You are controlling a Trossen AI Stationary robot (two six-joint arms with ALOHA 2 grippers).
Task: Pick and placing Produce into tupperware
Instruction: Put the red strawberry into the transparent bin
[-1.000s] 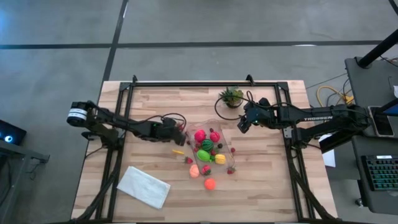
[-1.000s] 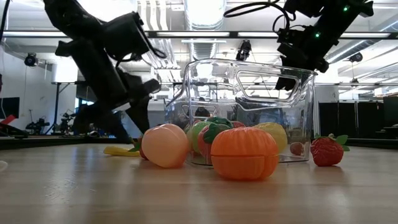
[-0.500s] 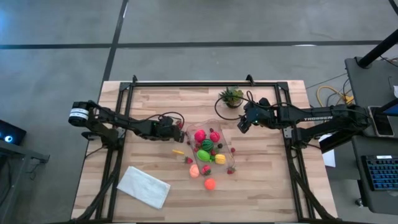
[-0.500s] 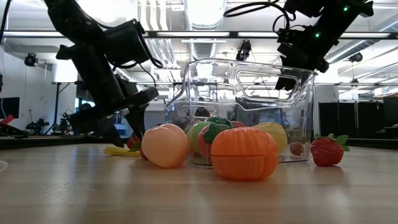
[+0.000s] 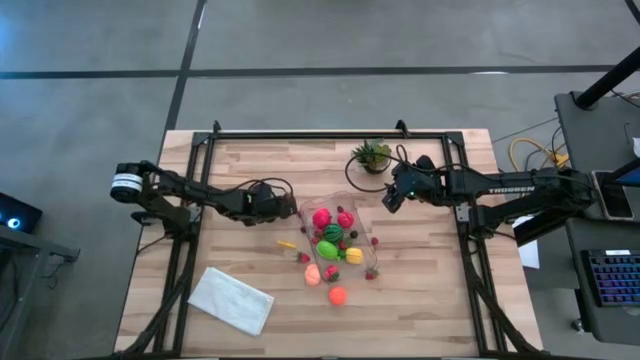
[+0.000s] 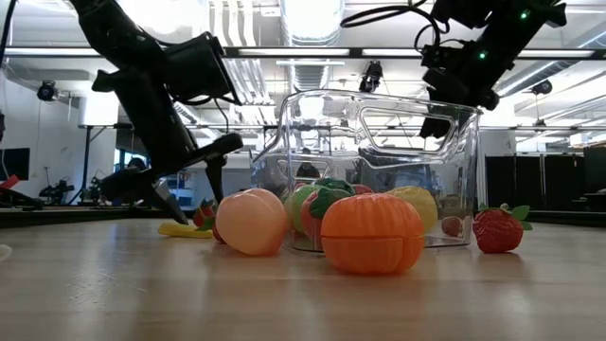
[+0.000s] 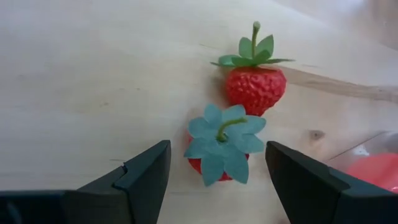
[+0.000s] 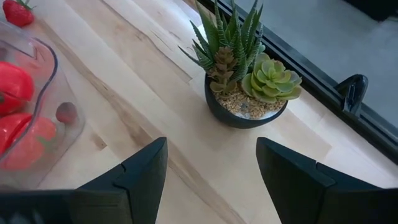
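**Left pincer poised over a toy strawberry beside the clear container**

Seen from above, a pale wooden surface [image 5: 240, 170] fills the middle of the frame. Just right of centre stands the tupperware [image 5: 338, 205], a see-through rectangular tub with rounded corners. Inside it lie glossy toy pieces of produce: a bright pink one [image 5: 321, 217], a red one [image 5: 345, 219], a dark green striped one [image 5: 332, 232] and a lime green one [image 5: 326, 249]. A yellow piece [image 5: 354, 255] sits at its lower right edge. Below the tub, on the wood, rest a peach-pink fruit [image 5: 311, 274] and an orange fruit [image 5: 338, 295].

The left pincer [image 5: 284, 208] comes in from the left and hangs low just left of the tub, fingers spread apart and holding nothing. Its wrist camera shows two tiny red strawberries with bumpy skin and green leaf caps: one strawberry [image 7: 219, 153] lies between the spread fingers, leaves facing the camera, and the other strawberry [image 7: 255, 87] lies just beyond it.

The right pincer [image 5: 388, 200] hovers at the tub's upper right corner, also released and empty, near a small potted plant [image 5: 372, 156]. A white folded cloth [image 5: 231, 299] lies at the lower left.
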